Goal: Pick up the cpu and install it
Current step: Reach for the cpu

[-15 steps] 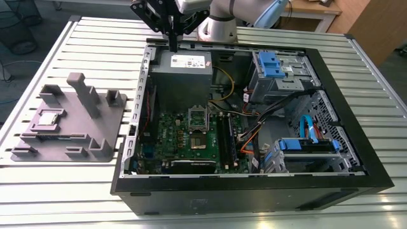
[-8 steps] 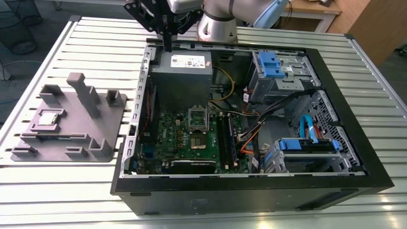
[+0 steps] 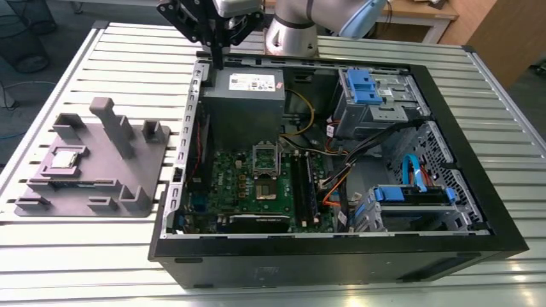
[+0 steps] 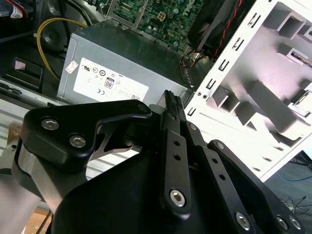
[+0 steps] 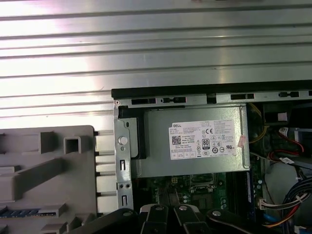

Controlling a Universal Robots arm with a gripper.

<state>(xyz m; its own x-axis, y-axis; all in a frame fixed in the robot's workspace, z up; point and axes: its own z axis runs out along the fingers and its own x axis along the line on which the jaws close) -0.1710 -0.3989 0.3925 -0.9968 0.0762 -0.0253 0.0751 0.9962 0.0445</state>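
Seemingly closed and empty, end effector (image 3: 217, 62) over case (image 3: 477, 192) edge, cpu (image 3: 66, 158) flat on grey fixture (image 3: 145, 153), lid up

the computer case (image 3: 324, 249) is open on top; the gripper (image 3: 218, 62) hangs in free air over its rim. inside it, a grey power box (image 3: 243, 102), wires (image 3: 341, 167) and blue cages (image 3: 375, 96) take up room.

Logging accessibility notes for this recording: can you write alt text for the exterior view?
The arm's pincer hangs above the grey power supply at one end of an open computer case. The cpu lies apart from it on a grey fixture on the slatted table, at the exterior view's left of the case.
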